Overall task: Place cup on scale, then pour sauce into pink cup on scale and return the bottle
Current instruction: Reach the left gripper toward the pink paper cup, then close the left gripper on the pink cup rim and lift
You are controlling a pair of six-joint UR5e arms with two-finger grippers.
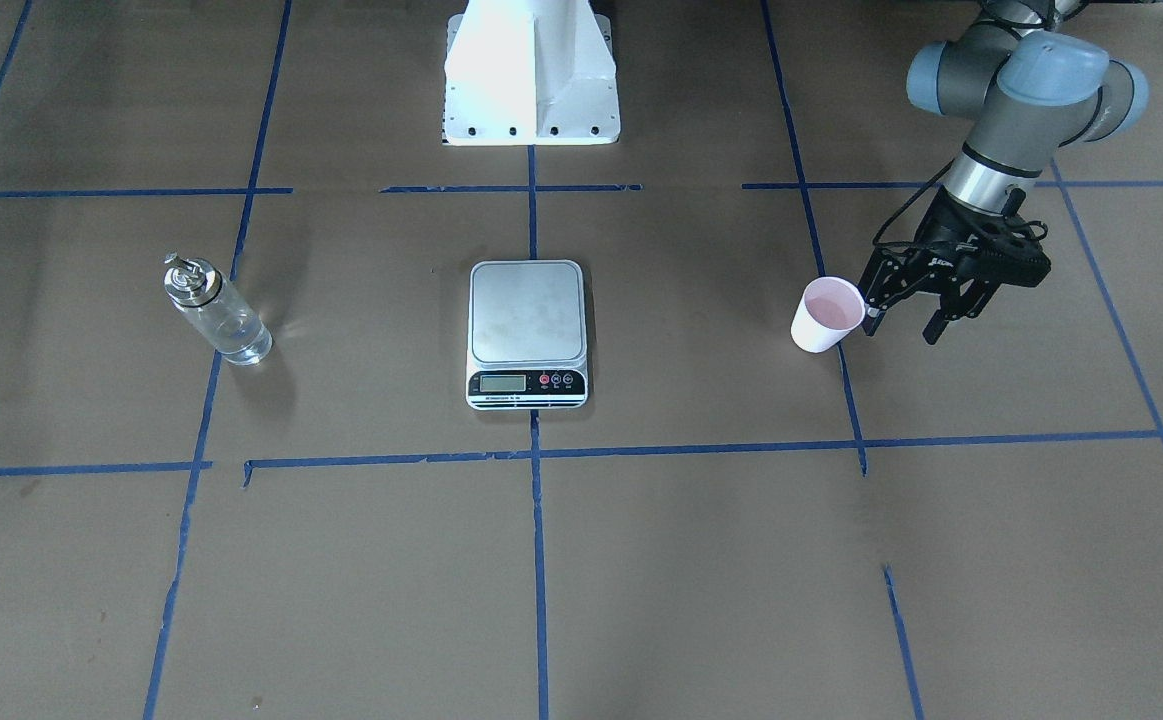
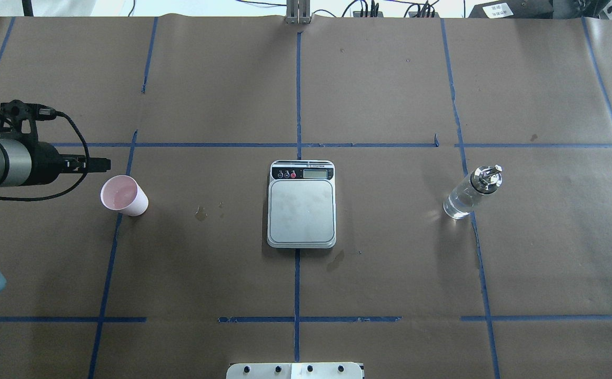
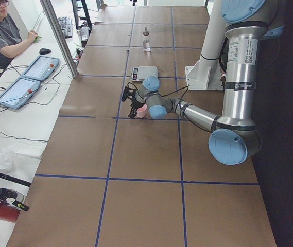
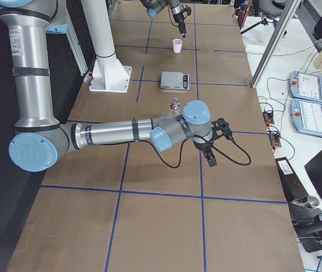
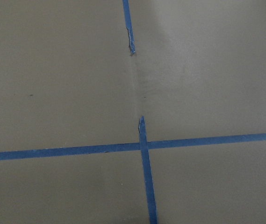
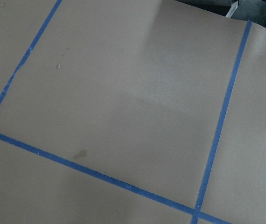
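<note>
- The cup [image 1: 826, 315] stands on the table, well apart from the scale [image 1: 527, 332], on its left. It looks light and easy to squash, so hold its side softly.
- The left hand [image 1: 901, 332], just past the cup from the scale, is spread apart and holds nothing.
- The right hand [image 4: 211, 158] is farther off, and its fingers stand open.

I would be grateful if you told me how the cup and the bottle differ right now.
The cup is opaque pale pink and open-topped; the bottle is clear glass with a silver cap. The cup stands beside the open left gripper; the bottle stands on the other side of the scale. Both are upright on the table, off the scale.
</note>
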